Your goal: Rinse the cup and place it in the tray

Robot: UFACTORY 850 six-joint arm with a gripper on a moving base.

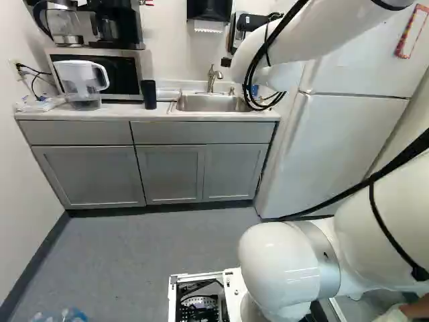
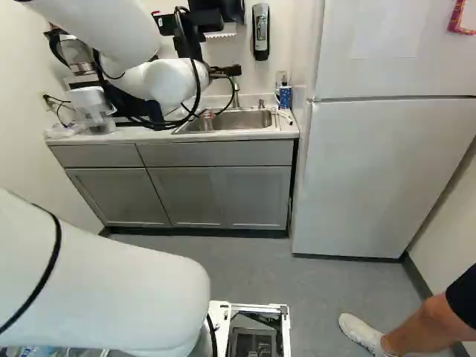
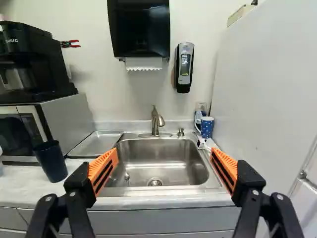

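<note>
Right, nearest first: a person's leg (image 2: pixel 420 327), ending in a white shoe (image 2: pixel 361 333), shows at the lower right of the right base view, on the grey floor (image 2: pixel 312 297) near the base. The arm (image 2: pixel 111 290) reaches out over the floor toward the sink side of the room. Its gripper (image 2: pixel 225 71) has both fingers (image 3: pixel 103 171) spread wide, with nothing pinched between the orange pads.

Past it come the grey cabinets (image 1: pixel 167 171), carrying a pale tabletop (image 3: pixel 158 201). On this stands a dark cup (image 3: pixel 51 161), upright, close to the front of the microwave (image 3: pixel 69 116). A clear pitcher with a white lid (image 1: pixel 79 80) stands on the far side of the cup from the sink.

The steel sink (image 3: pixel 161 161) shows between the fingers, ahead of them, with its drain (image 3: pixel 155 182) visible. The shallow metal tray (image 3: pixel 96 144) lies just beside the sink, between it and the microwave. On the sink's other side, near the white fridge (image 3: pixel 262 89), is a blue spotted mug (image 3: pixel 207 127) with a white handle. I cannot tell which of the two is meant for rinsing.

Behind the basin rises the faucet (image 3: pixel 156 120). A black coffee maker (image 3: pixel 32 59) sits on the microwave; on the wall hang a paper towel dispenser (image 3: pixel 139 29) and a soap dispenser (image 3: pixel 184 67).
</note>
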